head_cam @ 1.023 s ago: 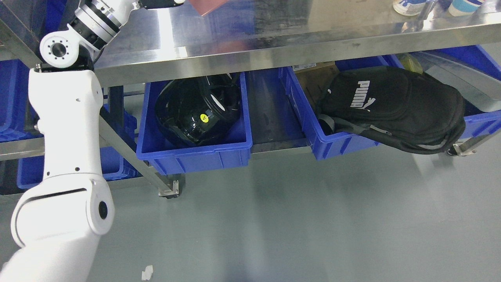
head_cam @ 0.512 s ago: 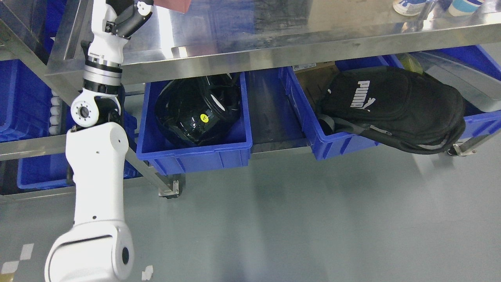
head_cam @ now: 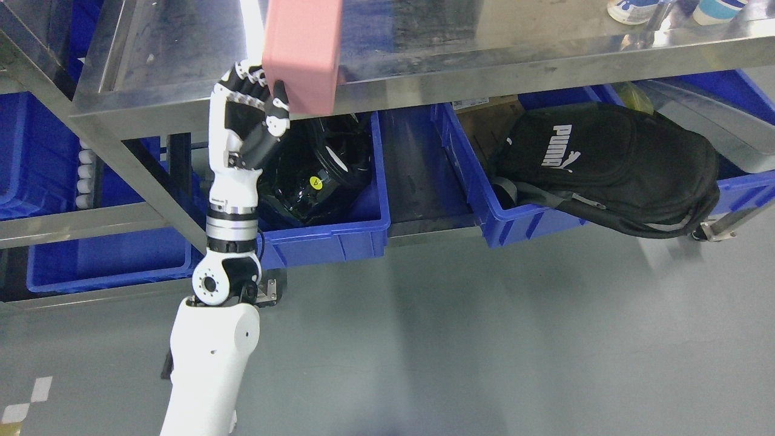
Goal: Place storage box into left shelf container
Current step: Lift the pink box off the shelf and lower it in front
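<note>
The left hand [head_cam: 251,115] is up at the near edge of the steel table [head_cam: 424,66], its black-and-white fingers [head_cam: 277,112] wrapped onto the left face of a pink storage box [head_cam: 303,54]. That box is a smooth, matte, rectangular block with softly rounded corners, held upright in front of the table's rim, its top running out of the frame. The forearm rises almost straight from the lower left, white shell below, a ribbed metal wrist ring in the middle.

Right behind the hand sits the left blue plastic bin [head_cam: 327,233] on the lower shelf, and it's crowded: a glossy black helmet [head_cam: 315,175] with a small yellow sticker fills most of it, leaving only a strip of free blue floor on the right side. The table's brushed, reflective lip overhangs the bin's far half, so the opening is tight from above.

Between this bin and the next one lies a bare dark gap of shelf. The right blue bin [head_cam: 502,218] is stuffed with a soft black Puma backpack [head_cam: 611,169] that bulges over its near rim.

Farther left, past the slanted steel leg, more blue bins [head_cam: 103,260] sit on another rack. The grey floor in front lies wide open and smooth.
</note>
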